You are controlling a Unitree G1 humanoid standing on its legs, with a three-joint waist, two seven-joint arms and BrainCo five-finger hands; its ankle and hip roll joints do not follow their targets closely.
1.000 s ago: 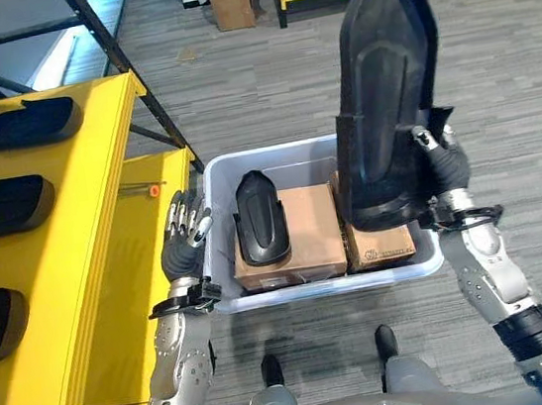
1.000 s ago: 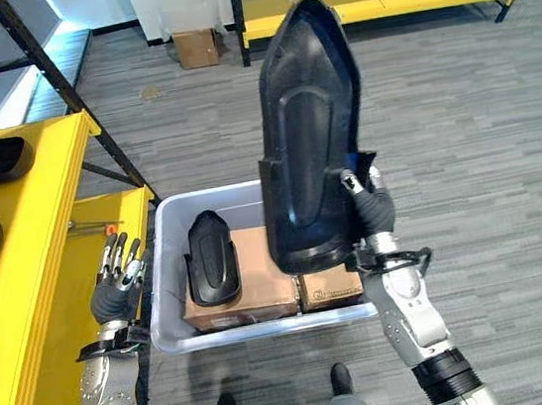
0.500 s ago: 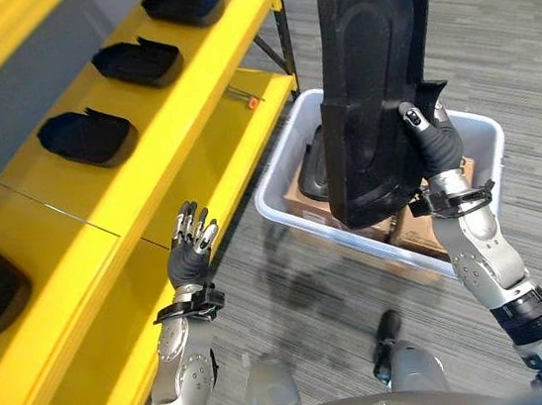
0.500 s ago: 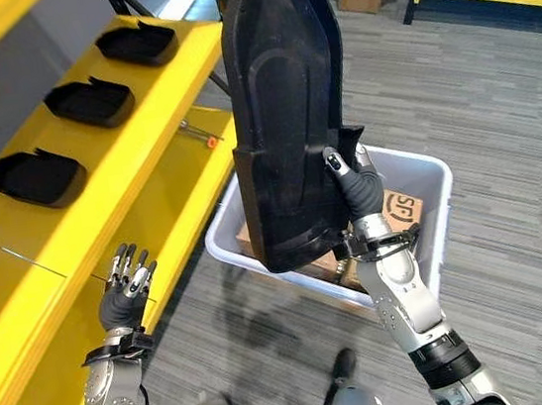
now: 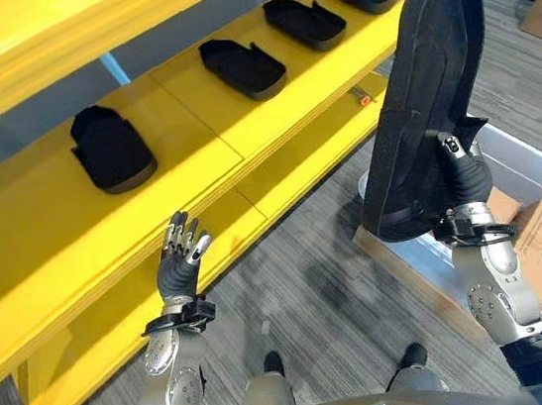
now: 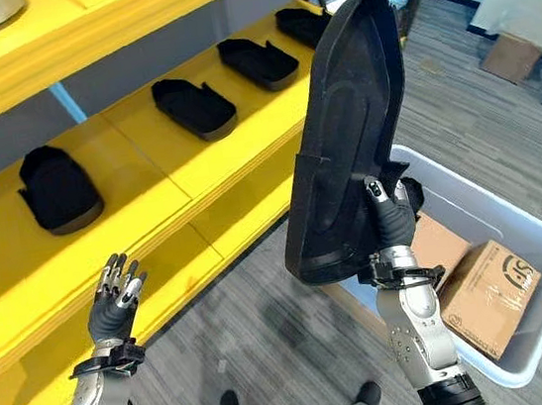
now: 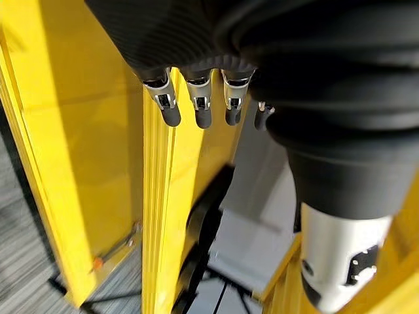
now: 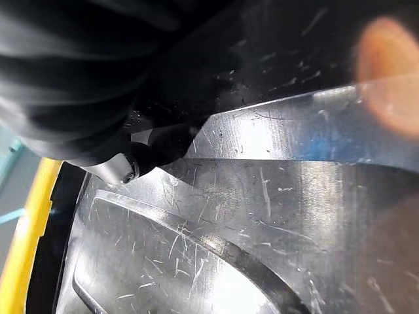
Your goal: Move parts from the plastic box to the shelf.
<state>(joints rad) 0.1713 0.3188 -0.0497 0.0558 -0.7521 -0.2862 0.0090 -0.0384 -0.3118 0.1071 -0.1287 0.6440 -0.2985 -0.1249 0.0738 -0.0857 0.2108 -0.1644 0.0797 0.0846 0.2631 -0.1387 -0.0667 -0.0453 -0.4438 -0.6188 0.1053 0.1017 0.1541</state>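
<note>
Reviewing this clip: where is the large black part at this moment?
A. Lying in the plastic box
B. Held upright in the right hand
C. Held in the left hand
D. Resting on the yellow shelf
B: the right hand grips the large black part by its lower end, upright above the floor, while the left hand is open and holds nothing.

Left hand [image 5: 176, 271] raised, fingers [image 7: 196, 101] straight and spread, right hand [image 6: 393, 221] upright, fingers curled tight

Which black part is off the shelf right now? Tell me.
The large black part gripped upright in the right hand. The other four black parts lie flat in a row on the yellow shelf.
</note>
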